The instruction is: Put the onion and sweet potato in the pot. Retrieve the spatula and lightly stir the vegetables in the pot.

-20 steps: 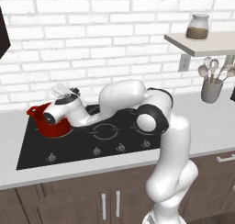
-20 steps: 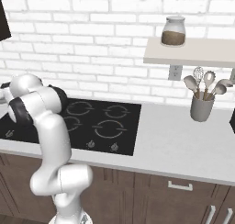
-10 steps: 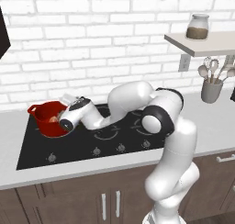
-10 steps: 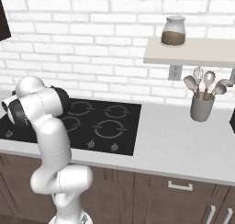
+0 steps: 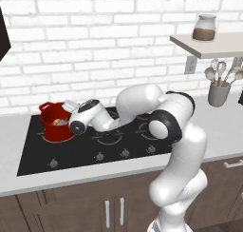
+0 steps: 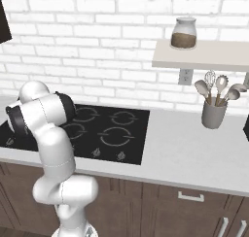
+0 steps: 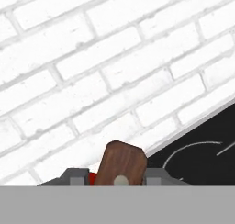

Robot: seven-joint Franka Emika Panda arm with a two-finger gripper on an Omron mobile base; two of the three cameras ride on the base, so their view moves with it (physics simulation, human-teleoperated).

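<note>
Gripper [image 5: 66,116] at rim of red pot [image 5: 53,129] on hob's [image 5: 118,145] back-left burner. Fingers narrow, clamped on spatula's brown handle [image 7: 122,163]. Pale lump visible inside pot, identity unclear.

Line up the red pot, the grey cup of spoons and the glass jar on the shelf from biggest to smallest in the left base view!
1. The squat glossy red pot looks biggest.
2. The grey utensil cup and the glass jar with brown filling look about alike. Both sit farther from the camera than the pot, so real sizes are unsure.
</note>
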